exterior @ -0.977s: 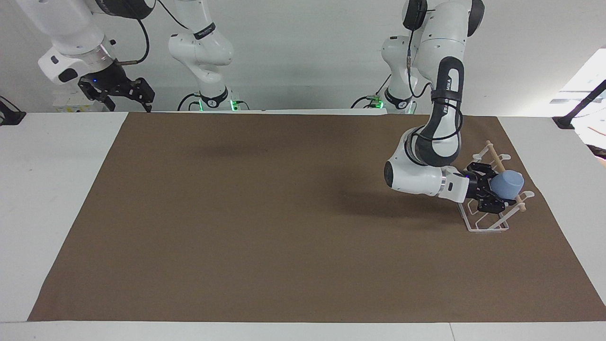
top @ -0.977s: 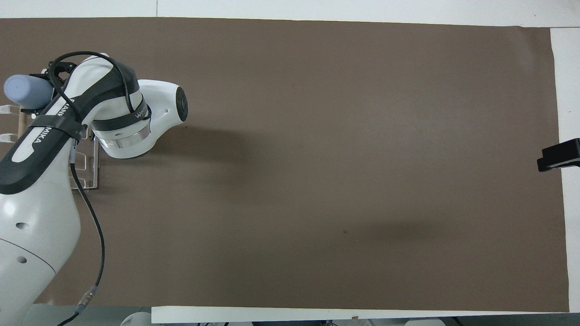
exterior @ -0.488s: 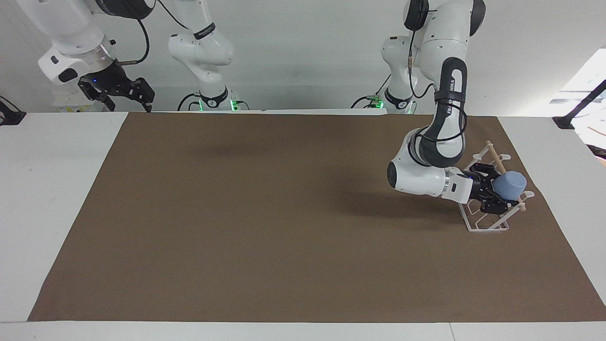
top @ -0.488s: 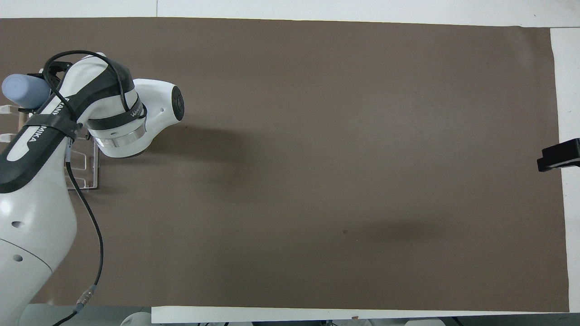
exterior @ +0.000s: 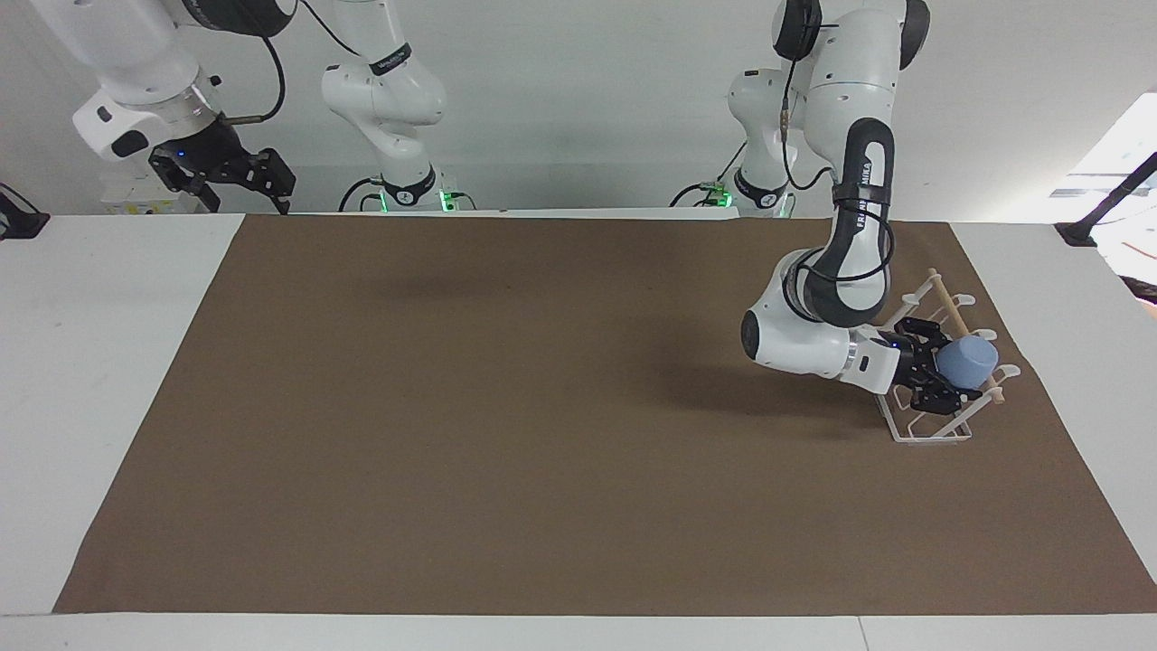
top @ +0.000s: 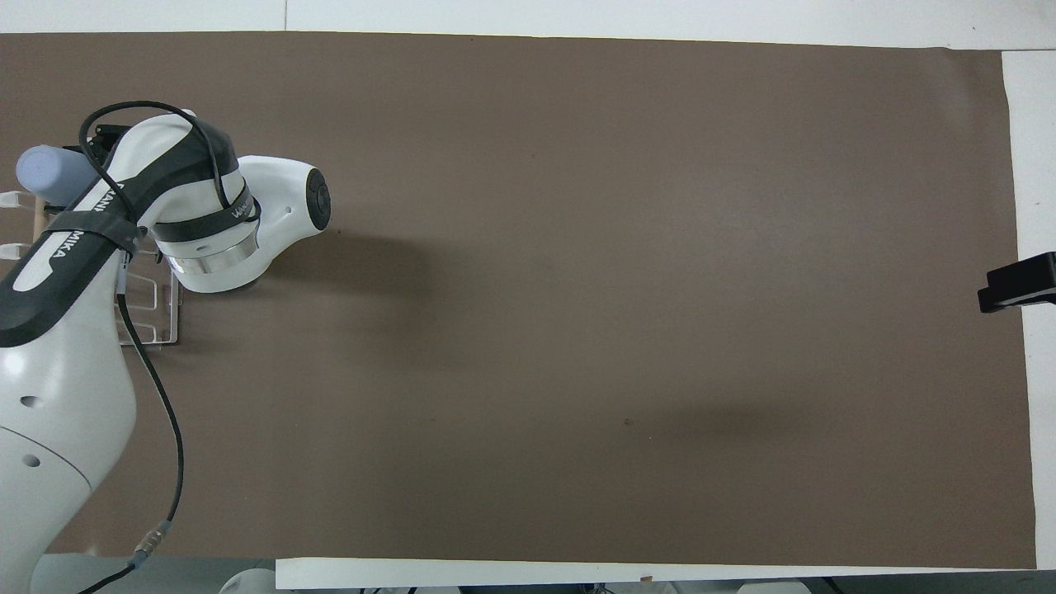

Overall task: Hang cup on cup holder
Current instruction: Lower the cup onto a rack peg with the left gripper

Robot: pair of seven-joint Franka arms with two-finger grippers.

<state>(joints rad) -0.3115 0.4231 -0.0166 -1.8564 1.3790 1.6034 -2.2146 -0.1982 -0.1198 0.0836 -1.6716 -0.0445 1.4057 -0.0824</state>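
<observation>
The light-blue cup (exterior: 967, 363) lies on its side in my left gripper (exterior: 942, 375), which is shut on it. One round end of the cup points away from the arm. The cup is low over the slanted prongs of the white wire cup holder (exterior: 931, 434), just beside its wooden rod (exterior: 946, 298); whether it touches a prong I cannot tell. From overhead the cup (top: 45, 171) shows past the left arm, which covers most of the cup holder (top: 161, 318). My right gripper (exterior: 237, 181) waits, open and empty, high over the right arm's end.
A brown mat (exterior: 542, 407) covers most of the white table (exterior: 108, 362). The cup holder stands at the mat's edge toward the left arm's end. A black stand (exterior: 1085, 226) sits at the table corner near the left arm's base.
The left gripper has come down a little with the cup, closer onto the holder's prongs. The right arm has not moved.
</observation>
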